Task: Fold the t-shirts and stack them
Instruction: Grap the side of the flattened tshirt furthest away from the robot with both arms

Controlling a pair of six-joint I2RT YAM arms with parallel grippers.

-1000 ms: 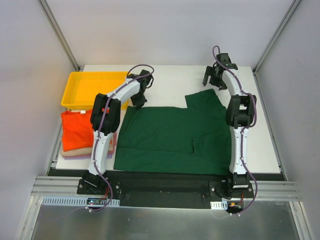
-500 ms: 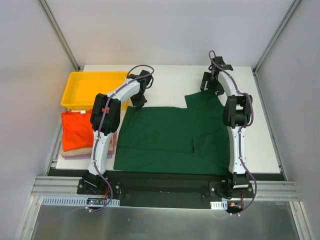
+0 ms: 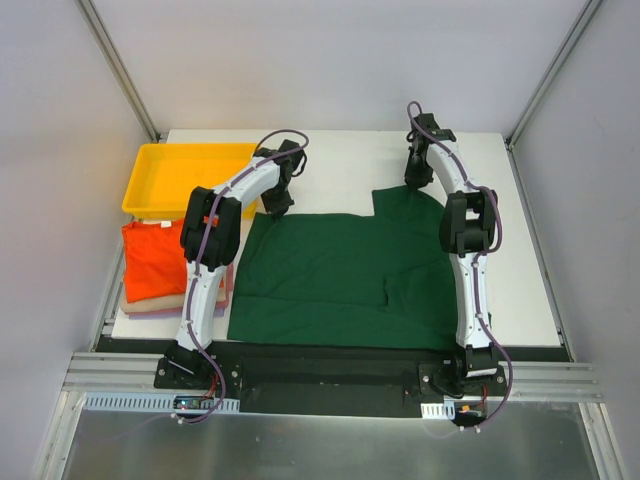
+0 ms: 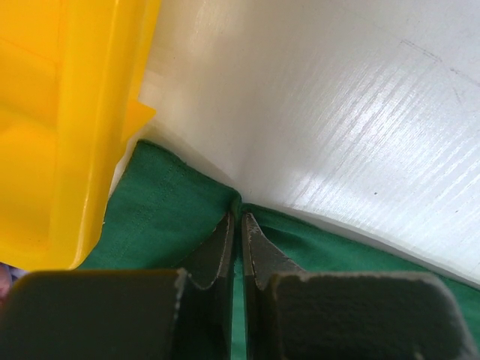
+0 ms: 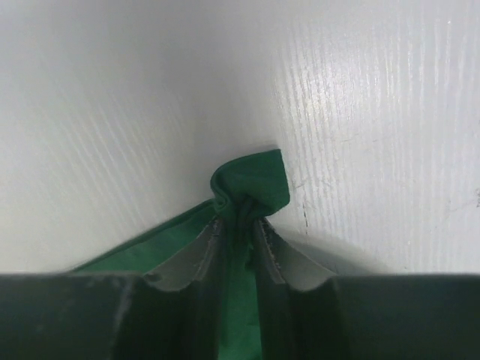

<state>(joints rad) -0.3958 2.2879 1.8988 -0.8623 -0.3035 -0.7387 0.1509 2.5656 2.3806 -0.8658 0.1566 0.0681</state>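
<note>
Right wrist: clamping right gripper (image 5: 240, 221) onto far-right corner of green t-shirt (image 5: 251, 184), flat on table (image 3: 340, 160), after hovering agape beyond it; left gripper (image 4: 238, 229) clenched on far-left corner. Probably ready for folding.

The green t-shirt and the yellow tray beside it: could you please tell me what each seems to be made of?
The green t-shirt looks like soft matte cloth: it puckers and has a stitched hem. The yellow tray seems smooth, glossy plastic with rigid walls.
</note>
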